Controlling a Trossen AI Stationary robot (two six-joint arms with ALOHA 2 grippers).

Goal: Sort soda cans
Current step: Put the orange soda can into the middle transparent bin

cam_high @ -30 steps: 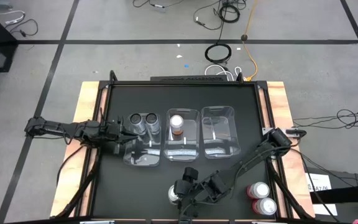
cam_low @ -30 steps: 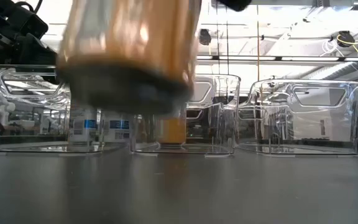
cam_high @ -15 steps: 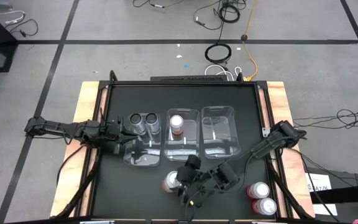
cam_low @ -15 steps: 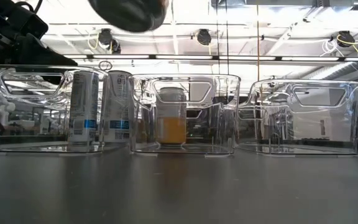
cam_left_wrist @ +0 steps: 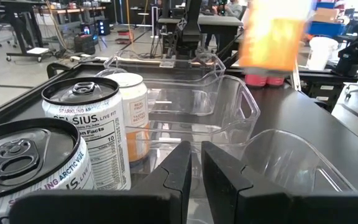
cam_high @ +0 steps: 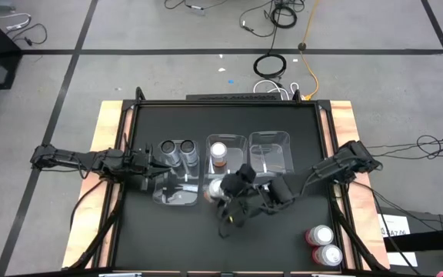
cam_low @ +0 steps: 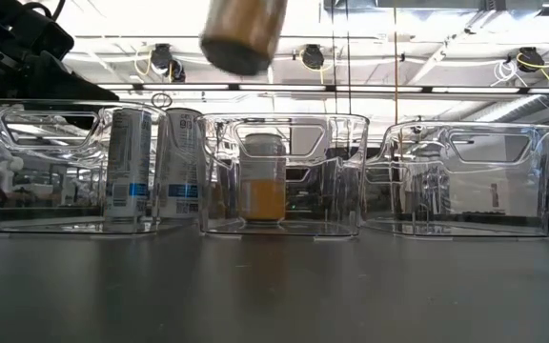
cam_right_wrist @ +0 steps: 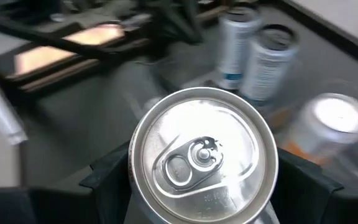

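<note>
My right gripper (cam_high: 223, 192) is clamped around an orange can (cam_right_wrist: 202, 163), carried upright and clear of the table just in front of the middle bin (cam_high: 226, 187), where its twin (cam_high: 218, 155) stands. My left gripper (cam_left_wrist: 196, 163), fingers pinched together and empty, waits over the left bin (cam_high: 177, 197).

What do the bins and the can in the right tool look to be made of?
Bins: clear, glossy, probably rigid plastic; the room shows through, with glints on the walls. Orange can held in the right tool: metal, likely aluminium; brushed silver top with pull tab.
</note>
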